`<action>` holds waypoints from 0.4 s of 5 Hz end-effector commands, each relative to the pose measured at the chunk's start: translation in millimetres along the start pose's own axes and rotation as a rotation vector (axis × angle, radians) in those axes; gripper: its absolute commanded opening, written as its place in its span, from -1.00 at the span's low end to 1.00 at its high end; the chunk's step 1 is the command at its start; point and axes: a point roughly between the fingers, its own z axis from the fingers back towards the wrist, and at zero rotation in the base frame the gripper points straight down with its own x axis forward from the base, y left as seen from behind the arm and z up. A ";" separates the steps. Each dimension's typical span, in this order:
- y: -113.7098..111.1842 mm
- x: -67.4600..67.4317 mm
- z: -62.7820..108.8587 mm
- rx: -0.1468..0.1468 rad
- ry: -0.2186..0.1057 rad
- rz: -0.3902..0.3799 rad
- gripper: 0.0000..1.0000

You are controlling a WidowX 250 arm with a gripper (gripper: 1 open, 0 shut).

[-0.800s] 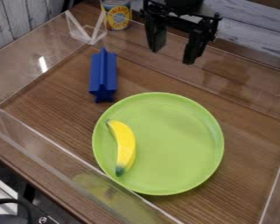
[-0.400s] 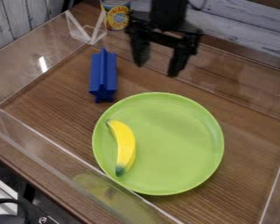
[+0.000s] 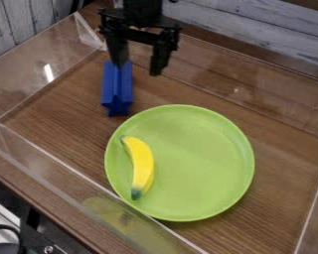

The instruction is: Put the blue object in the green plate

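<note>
Wooden desk (image 3: 254, 94) was ringed by clear walls; a yellow banana (image 3: 138, 166) lay on the green plate (image 3: 189, 159) at its 9 o'clock edge, with a yellow-labelled container (image 3: 130, 16) at the back. The gripper (image 3: 135, 60) hung with jaws spread open, holding nothing. The blue object (image 3: 115, 87) lay on the desk at 11 o'clock of the plate, just under the left finger, contact unclear.

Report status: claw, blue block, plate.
Claw open, empty, above the blue block. Block on the table, beside the green plate, not on it. Banana on plate's left side; rest of plate free.
</note>
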 end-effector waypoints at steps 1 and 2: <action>8.0 2.6 7.5 0.008 -0.049 0.016 1.00; 10.6 4.3 0.3 0.012 -0.040 0.030 1.00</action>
